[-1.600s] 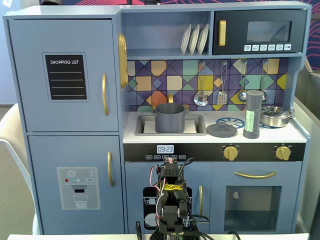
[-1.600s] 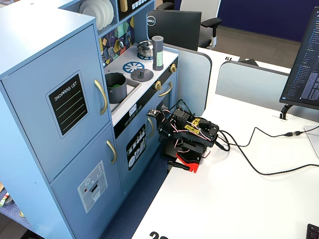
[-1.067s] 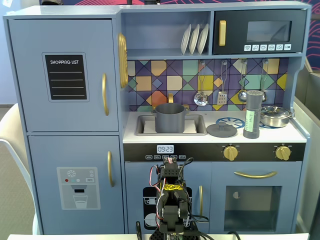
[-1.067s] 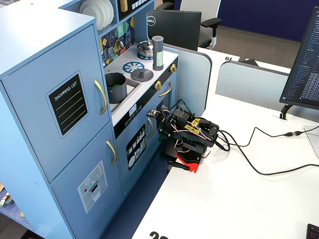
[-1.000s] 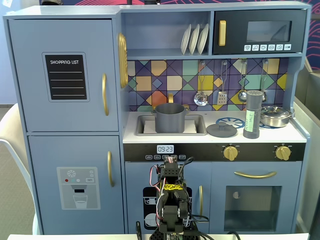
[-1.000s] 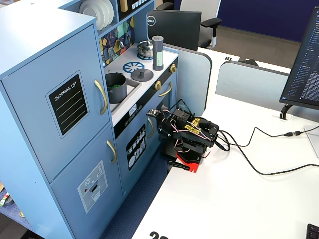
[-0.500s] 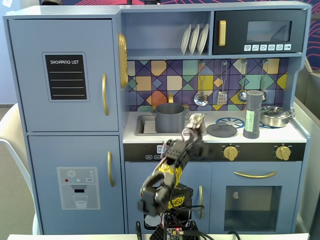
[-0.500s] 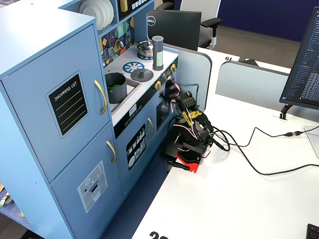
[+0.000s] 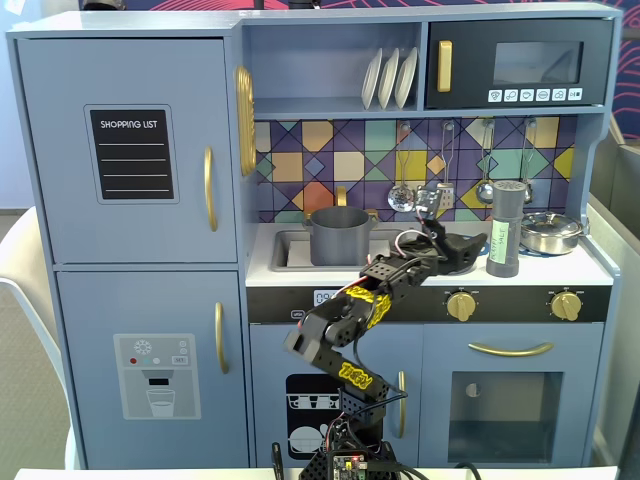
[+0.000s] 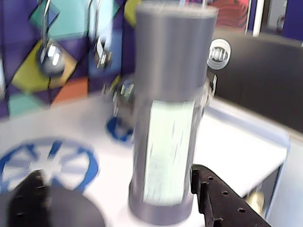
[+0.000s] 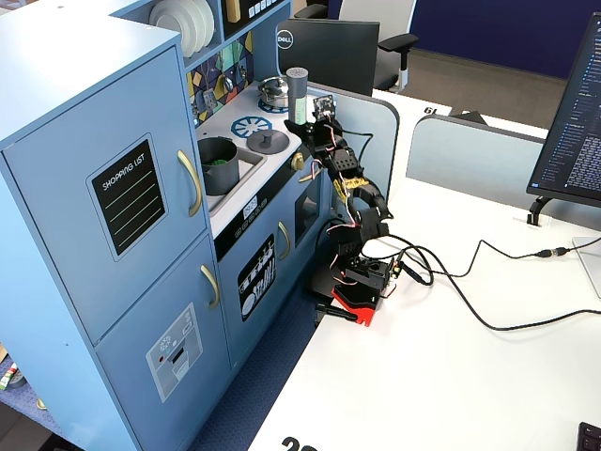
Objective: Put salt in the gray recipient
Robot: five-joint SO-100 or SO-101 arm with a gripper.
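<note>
The salt [image 9: 505, 230] is a tall dark-gray shaker with a pale green label. It stands upright on the right side of the toy stove top, also seen in another fixed view [image 11: 298, 87]. In the wrist view the salt [image 10: 165, 118] fills the middle, blurred. My gripper [image 9: 476, 246] is open, just left of the shaker at its lower half. In the wrist view my gripper [image 10: 116, 175] has the shaker base between its jaws, close to the right finger [image 10: 222, 201]. The gray recipient [image 9: 340, 235] sits in the sink at the left, also visible in the side fixed view [image 11: 219, 162].
A shiny steel pan [image 9: 550, 232] stands right of the salt. A flat gray lid with a knob [image 11: 267, 141] lies on the stove top between sink and shaker. Utensils [image 9: 400, 195] hang on the back wall. A blue burner ring [image 10: 71, 158] is printed on the top.
</note>
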